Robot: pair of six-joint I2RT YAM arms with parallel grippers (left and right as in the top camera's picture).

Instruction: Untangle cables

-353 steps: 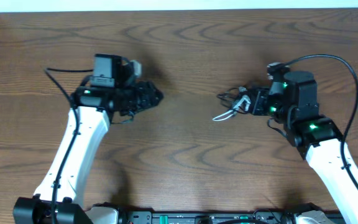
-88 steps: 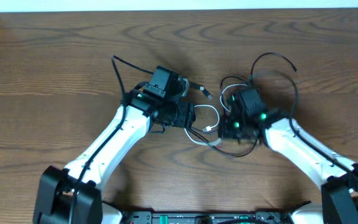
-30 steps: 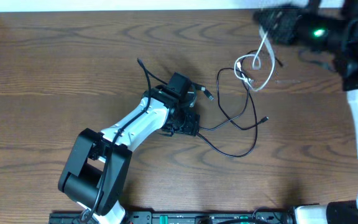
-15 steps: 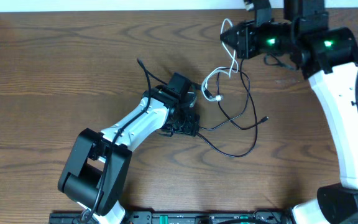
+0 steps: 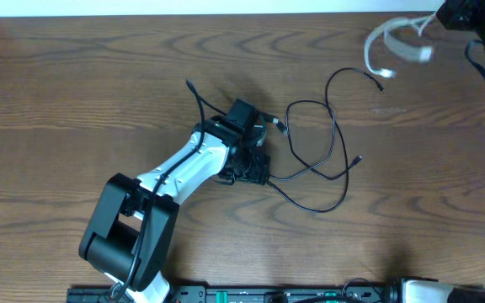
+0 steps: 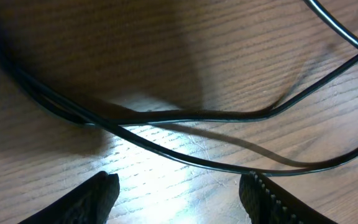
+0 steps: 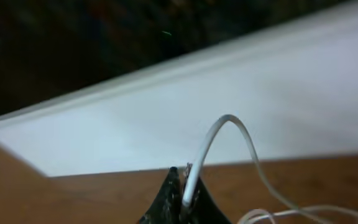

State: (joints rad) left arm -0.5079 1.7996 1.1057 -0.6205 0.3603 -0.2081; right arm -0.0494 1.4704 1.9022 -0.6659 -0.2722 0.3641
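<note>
**White cable lifted clear, black cables left under the open left gripper**

The white cable [image 5: 404, 46] is seen clamped between the closed fingers of the right gripper [image 7: 182, 186], raised well away from the table [image 5: 99, 76]. From the fingertips it arches upward and falls off to one side. In the overhead view its long axis runs from the gripper back toward the black cables [image 5: 331, 147], free end drooping. The view is blurred, so whether that end is clear of the nearest black plug cannot be told.

The left gripper [image 6: 182, 193] is set low over the wood with its fingers [image 6: 98, 196] apart and nothing clamped. Two black strands lie just ahead of the tips, running crosswise from one finger to the other.

The step is judged to be separation of the white cord. It would be done well if the pull is directed away from the left fingers, slowly, the black loops being pinned meanwhile, and the white cable is laid down well apart, stretched straight
</note>
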